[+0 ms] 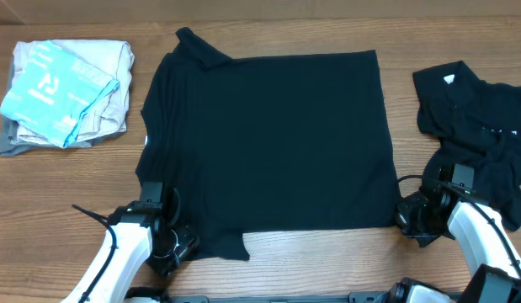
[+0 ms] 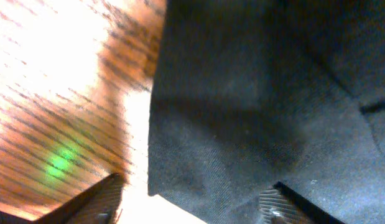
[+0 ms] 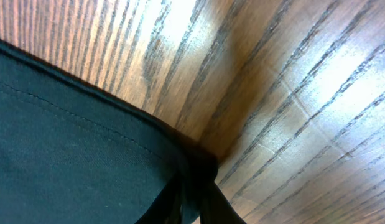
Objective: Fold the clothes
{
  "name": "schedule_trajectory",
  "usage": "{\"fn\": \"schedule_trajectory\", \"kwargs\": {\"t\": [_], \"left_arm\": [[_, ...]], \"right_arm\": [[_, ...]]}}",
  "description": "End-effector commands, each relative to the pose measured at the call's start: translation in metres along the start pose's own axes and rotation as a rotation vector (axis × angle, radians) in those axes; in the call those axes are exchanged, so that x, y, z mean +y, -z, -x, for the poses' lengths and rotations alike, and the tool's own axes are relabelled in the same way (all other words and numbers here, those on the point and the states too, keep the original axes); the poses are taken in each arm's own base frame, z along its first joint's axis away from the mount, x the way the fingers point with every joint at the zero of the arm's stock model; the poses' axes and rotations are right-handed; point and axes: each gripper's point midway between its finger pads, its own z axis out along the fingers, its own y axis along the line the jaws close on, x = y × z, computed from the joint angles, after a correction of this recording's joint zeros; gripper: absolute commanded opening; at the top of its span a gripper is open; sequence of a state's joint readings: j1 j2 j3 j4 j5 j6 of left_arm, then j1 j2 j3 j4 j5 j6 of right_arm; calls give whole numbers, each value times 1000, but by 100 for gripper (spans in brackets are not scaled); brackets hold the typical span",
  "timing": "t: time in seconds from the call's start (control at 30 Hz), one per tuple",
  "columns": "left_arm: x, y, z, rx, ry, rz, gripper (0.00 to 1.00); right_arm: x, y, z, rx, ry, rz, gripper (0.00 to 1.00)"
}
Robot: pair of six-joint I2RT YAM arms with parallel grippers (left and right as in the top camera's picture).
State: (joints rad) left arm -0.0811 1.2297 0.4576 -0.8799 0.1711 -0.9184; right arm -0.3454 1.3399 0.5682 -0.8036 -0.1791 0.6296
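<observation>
A black shirt (image 1: 268,143), one of the clothes, lies spread flat in the middle of the table. My left gripper (image 1: 172,244) sits at its near left corner. In the left wrist view that gripper (image 2: 189,205) is open, and the shirt's corner (image 2: 242,124) lies between its two fingers (image 2: 96,202), one over bare wood and one over cloth. My right gripper (image 1: 407,215) is at the near right corner. The right wrist view shows it (image 3: 195,199) shut on the shirt's hem (image 3: 86,155), pinching the corner. A second black garment (image 1: 475,118) lies crumpled at the right.
A folded pile of beige and light blue cloth (image 1: 66,93) sits at the far left. The crumpled black garment reaches down behind my right arm (image 1: 483,244). Bare wood (image 1: 75,185) shows between the pile and the shirt.
</observation>
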Motion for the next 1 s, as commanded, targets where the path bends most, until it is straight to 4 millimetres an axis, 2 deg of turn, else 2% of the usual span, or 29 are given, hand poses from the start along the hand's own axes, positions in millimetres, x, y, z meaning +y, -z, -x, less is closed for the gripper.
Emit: {"fn": "schedule_trajectory", "kwargs": {"t": [0.0,0.03,0.17,0.2,0.23,0.27,0.5,0.73,0.87,0.97], "left_arm": [[-1,-17,-26,137,-22,-62,54],[-1,-17,-27,142,-31,-64,47],[1,-16,-33,169,-51,-62,7],[1,-16,-33,172,-58,-60,4],[2,-16,-34,175,-64,-57,4],[3,-16,-35,178,-66,-52,4],[-2,-6,-33,178,-161,-59,4],[-23,35,-12,99,-285,-54,4],[-27,55,-7,73,-335,-32,4],[-24,64,-8,80,-350,-13,4]], "right_arm": [[1,-1,0,-1,10,8,13],[1,-1,0,-1,10,9,13],[1,-1,1,-4,10,10,13],[1,-1,1,-4,10,10,13],[1,-1,1,-4,10,10,12],[2,-1,1,-4,10,11,4],[5,2,4,-12,22,18,4],[11,20,7,-2,36,4,4],[17,35,12,-7,35,-6,4],[17,47,16,-23,34,-34,4]]}}
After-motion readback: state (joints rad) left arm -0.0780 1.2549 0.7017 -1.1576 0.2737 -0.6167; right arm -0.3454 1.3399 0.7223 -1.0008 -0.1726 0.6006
